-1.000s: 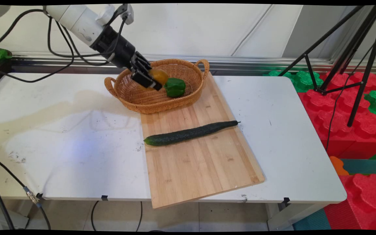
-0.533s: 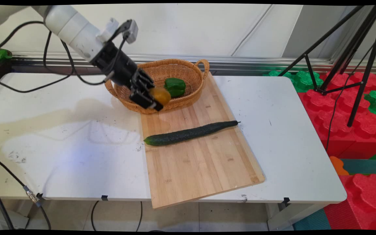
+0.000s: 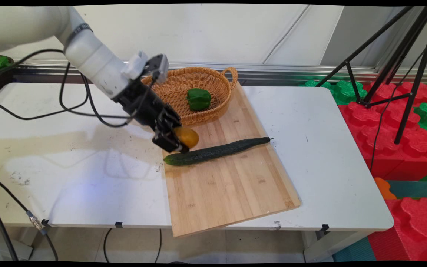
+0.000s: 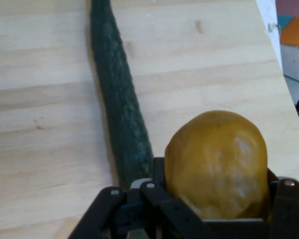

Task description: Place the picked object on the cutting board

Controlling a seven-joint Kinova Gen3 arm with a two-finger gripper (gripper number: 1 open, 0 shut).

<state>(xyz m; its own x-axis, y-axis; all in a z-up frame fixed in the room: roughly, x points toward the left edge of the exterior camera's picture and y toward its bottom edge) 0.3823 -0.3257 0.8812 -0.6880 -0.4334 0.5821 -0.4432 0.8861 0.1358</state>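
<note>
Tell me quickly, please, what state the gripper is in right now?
Gripper: jaws closed on the yellow-orange fruit, held well above the cutting board beside the cucumber.

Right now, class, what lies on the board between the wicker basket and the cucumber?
In the main view, the gripper holding a yellow fruit hangs between basket and cucumber; otherwise bare wooden board.

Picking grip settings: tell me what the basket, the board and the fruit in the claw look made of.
Basket: woven wicker or rattan by its tan ribbed weave, matte.
Board: pale wood, perhaps bamboo, with jointed strips and grain, smooth.
Fruit: yellow-orange skin with a dull sheen and pale blotches; real or plastic, I cannot tell.
</note>
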